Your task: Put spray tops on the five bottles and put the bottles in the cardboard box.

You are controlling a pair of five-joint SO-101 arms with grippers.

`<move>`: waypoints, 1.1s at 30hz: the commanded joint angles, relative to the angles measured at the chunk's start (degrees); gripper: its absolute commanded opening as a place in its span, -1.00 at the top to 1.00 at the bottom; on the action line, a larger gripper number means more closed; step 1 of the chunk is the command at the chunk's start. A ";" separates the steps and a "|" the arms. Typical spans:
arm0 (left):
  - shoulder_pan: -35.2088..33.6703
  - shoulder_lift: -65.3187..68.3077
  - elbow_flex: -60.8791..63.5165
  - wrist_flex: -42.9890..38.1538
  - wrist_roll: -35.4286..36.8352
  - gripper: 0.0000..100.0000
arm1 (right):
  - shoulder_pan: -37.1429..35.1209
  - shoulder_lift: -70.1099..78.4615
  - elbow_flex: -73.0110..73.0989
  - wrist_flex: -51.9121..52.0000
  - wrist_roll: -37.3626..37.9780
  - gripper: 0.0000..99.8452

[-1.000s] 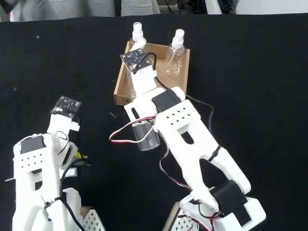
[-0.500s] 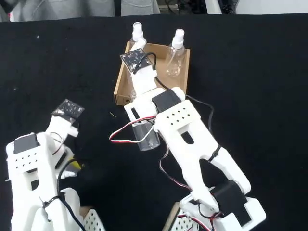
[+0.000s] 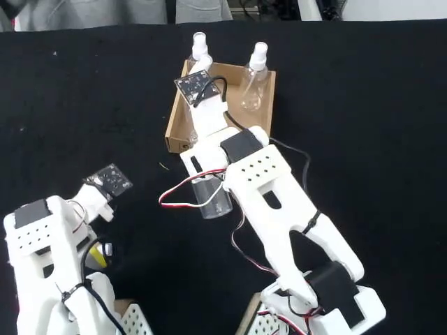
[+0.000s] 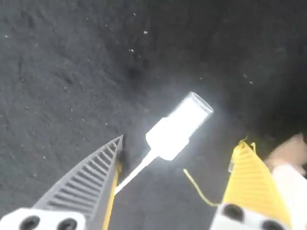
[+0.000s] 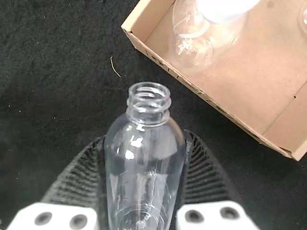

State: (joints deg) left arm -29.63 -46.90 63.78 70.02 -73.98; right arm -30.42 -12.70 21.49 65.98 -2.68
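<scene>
Cardboard box (image 3: pixel 272 94) has 3 capped bottles (image 3: pixel 254 78) in it, and a 4th waits for its spray top.
Two stand along the box's left side and one at the right, though the right arm (image 3: pixel 279 202) hides part of its floor. Right hand (image 5: pixel 146 142) is clamped around an open-necked clear bottle (image 5: pixel 144 120), neck pointing toward the box, near its outer wall. Left hand (image 4: pixel 181 143) is spread wide over a white spray top (image 4: pixel 176 125) lying on the black surface (image 3: pixel 377 153), jaws either side without touching. My judgement is over halfway: this top needs lifting, fitting and boxing, and I cannot place 1 more bottle.
</scene>
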 commanded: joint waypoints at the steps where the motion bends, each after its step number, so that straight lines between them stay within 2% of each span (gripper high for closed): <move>1: -0.66 -0.35 2.77 -5.63 -0.88 0.34 | 1.58 -3.56 -0.48 -1.41 0.09 0.95; 5: -0.66 -0.35 6.90 -10.29 -0.88 0.34 | 1.58 -3.56 -0.48 -1.41 0.09 0.95; 7: -0.48 -0.35 7.87 -11.16 -0.88 0.41 | 1.58 -3.56 -0.48 -1.41 0.09 0.95; 13: -0.04 -0.35 7.87 -10.81 -0.88 0.69 | 1.58 -3.56 -0.48 -1.41 0.09 0.95; 20: -0.40 -0.35 7.60 -10.64 -0.53 0.79 | 1.58 -3.56 -0.48 -1.41 0.09 0.95; 26: 0.04 -0.35 5.93 -10.64 8.44 0.81 | 1.58 -3.56 -0.48 -1.41 0.09 0.95; 33: 0.04 -0.35 3.82 -10.64 13.71 0.81 | 1.58 -3.56 -0.48 -1.41 0.09 0.95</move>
State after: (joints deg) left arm -29.63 -46.90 71.43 59.82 -62.73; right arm -30.42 -12.70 21.49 65.98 -2.68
